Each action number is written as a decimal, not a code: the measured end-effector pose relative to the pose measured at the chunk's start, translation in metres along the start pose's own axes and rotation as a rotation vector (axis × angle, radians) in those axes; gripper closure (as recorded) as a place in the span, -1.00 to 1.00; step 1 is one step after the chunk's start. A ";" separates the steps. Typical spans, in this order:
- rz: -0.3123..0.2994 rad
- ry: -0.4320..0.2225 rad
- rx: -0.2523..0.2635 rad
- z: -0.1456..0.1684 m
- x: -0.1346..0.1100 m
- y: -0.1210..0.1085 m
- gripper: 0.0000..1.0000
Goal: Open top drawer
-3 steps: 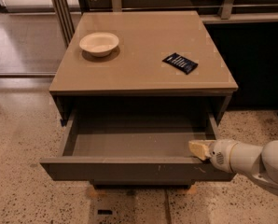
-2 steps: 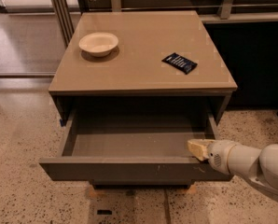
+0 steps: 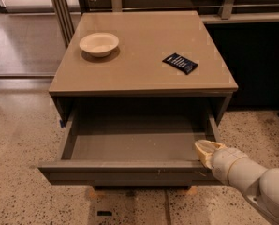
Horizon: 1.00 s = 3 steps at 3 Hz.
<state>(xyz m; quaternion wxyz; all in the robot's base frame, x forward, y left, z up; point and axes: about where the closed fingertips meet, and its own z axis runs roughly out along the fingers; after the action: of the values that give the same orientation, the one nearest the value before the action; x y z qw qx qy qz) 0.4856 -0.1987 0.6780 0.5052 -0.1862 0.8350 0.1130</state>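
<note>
Speckled floor; tan tabletop carries a bowl and a dark packet. Top drawer stands well out. Your claw sits at its right front corner; whether it is clenched cannot be told. The pull looks complete; next, lift away without nudging the front.

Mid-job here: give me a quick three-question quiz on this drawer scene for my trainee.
1. Fill in: on the cabinet top, the bowl sits to the ___ of the dark packet in the camera view.
2. Where is the gripper? A) over the bowl; B) at the front right corner of the top drawer; C) on the floor left of the cabinet.
3. True or false: the top drawer is fully shut.

Key: 1 left; 2 B; 3 false, it is pulled out with its grey inside showing.
</note>
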 end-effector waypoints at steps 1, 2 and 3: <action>0.000 0.000 0.000 0.000 0.000 0.000 0.31; 0.000 0.000 0.000 0.000 0.000 0.000 -0.12; -0.028 -0.027 0.006 -0.003 -0.008 0.000 -0.58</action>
<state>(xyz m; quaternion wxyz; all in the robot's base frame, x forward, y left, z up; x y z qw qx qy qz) 0.4866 -0.1987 0.6865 0.5188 -0.1947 0.8257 0.1059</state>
